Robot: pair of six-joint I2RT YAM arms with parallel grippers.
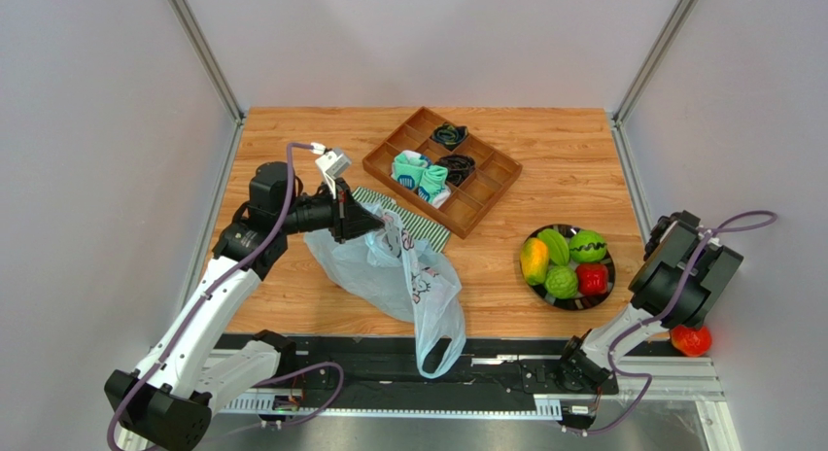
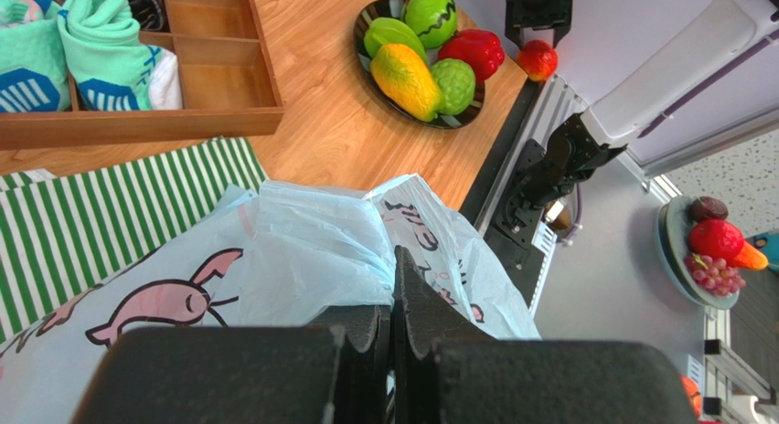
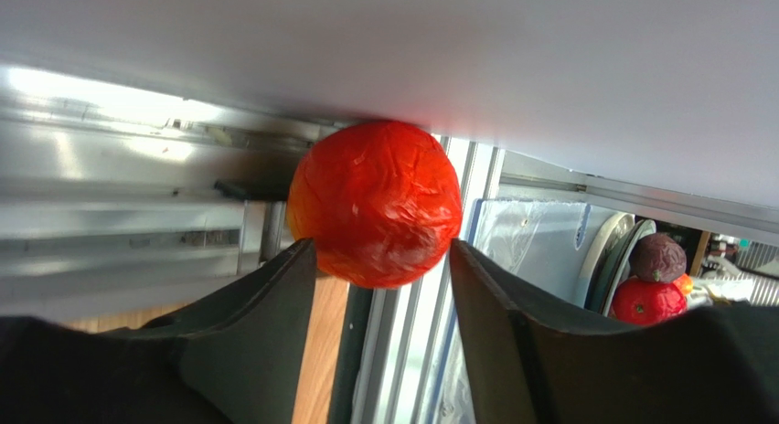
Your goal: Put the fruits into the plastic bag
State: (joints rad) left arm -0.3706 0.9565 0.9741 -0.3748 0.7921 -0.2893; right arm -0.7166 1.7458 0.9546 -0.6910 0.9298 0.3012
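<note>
The pale-blue plastic bag [image 1: 408, 281] with pink cartoon print lies crumpled at the table's left front, one handle loop hanging over the near edge. My left gripper [image 1: 374, 223] is shut on the bag's upper edge [image 2: 311, 250]; its jaws [image 2: 393, 259] stand pressed together on the film. A dark plate [image 1: 610, 276] at the right holds a yellow-orange mango [image 1: 534, 260], a green striped fruit [image 1: 587, 245], a green bumpy one [image 1: 561, 281], another green one and a red one [image 1: 592, 278]. My right gripper [image 1: 688, 325] is open around a red round fruit [image 3: 375, 200] at its fingertips, beyond the table's right front corner by the wall.
A wooden divided tray [image 1: 486, 193] at the back middle holds teal socks [image 1: 421, 174] and black items. A green-and-white striped cloth [image 1: 428, 232] lies under the bag's far side. White walls close in both sides. The black rail [image 1: 505, 359] runs along the near edge.
</note>
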